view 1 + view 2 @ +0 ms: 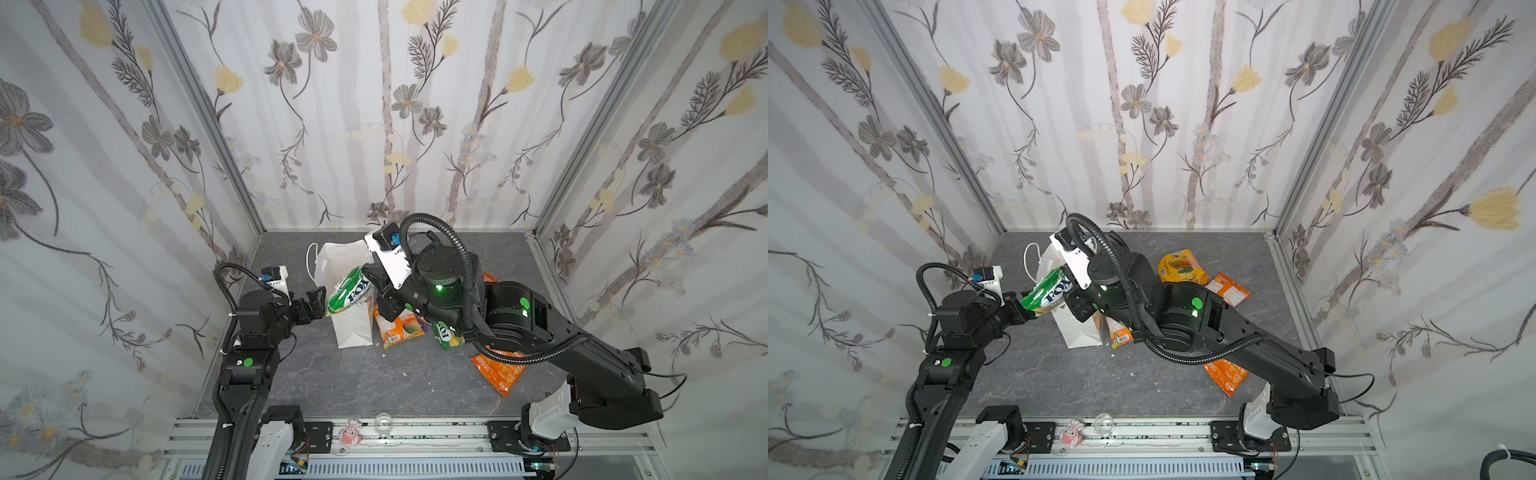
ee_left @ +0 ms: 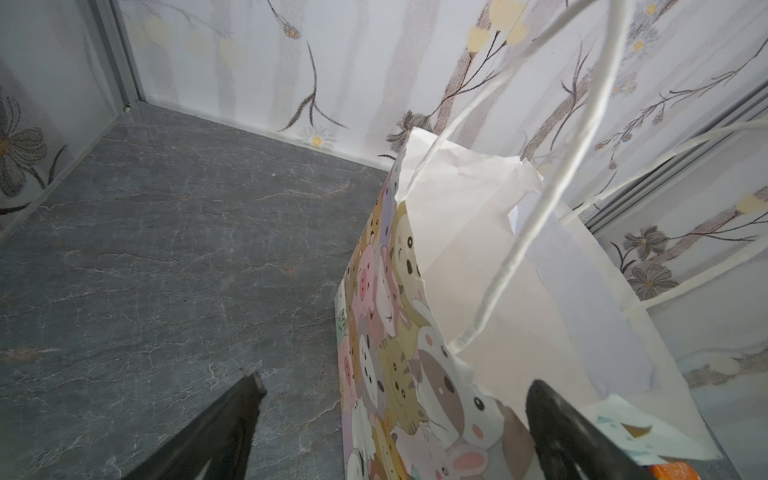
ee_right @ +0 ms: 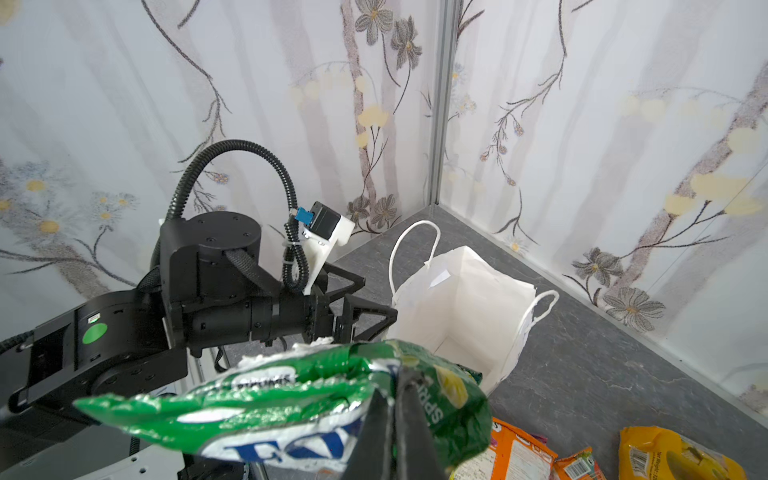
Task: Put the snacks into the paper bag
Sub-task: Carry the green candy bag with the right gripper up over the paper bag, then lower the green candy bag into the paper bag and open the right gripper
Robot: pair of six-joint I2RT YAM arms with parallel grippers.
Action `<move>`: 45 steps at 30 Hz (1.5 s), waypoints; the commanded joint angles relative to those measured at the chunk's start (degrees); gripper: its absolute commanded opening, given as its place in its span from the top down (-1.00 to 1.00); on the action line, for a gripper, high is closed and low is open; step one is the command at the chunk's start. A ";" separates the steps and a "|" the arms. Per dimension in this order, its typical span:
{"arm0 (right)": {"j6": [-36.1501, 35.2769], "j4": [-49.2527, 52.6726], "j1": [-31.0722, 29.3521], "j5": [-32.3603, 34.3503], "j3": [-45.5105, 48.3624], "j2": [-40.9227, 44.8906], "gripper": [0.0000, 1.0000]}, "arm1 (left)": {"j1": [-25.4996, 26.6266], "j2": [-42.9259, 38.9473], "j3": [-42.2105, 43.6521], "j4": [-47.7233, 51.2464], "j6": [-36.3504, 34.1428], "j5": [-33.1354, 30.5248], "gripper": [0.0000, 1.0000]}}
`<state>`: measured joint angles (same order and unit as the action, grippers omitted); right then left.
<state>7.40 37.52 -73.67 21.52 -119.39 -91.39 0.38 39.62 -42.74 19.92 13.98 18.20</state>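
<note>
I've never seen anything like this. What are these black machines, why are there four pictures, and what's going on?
These are two robot arms fixed at a table's edge. Two pictures look down from a camera pair overhead, and two come from small cameras on the arms' wrists. The right tool is shut on a green FOX'S packet, held up at the mouth of the white paper bag, which stands open on the grey table. The left tool is open at the bag's rim. More snacks lie beside the bag: orange packets, a second green packet and a puffy yellow-orange packet.
</note>
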 commanded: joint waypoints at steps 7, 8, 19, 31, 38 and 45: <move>-0.58 -6.11 6.14 -3.53 -6.62 -6.19 1.00 | 0.05 0.10 0.33 -1.20 0.44 0.95 -1.00; -0.48 -6.14 6.78 -4.37 -6.81 -6.56 1.00 | -0.02 0.15 0.37 -1.21 0.44 0.96 -1.00; 0.51 -5.57 12.11 -6.88 -7.18 -11.06 1.00 | -0.03 0.40 0.18 -0.95 0.50 0.20 -1.00; -0.50 -4.43 13.29 -4.62 -13.39 -18.27 1.00 | 0.01 0.90 0.21 -0.98 0.36 0.77 -1.00; -6.47 -3.16 13.63 -3.63 -14.11 -20.31 1.00 | -0.03 1.02 0.21 -0.94 0.27 0.96 -1.00; -12.54 -0.89 14.08 -4.63 -14.11 -20.22 1.00 | -0.02 0.99 0.23 -1.03 0.26 1.02 -1.00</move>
<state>-0.36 37.41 -59.51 16.86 -132.92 -111.72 0.38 40.75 -42.70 19.92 13.98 18.74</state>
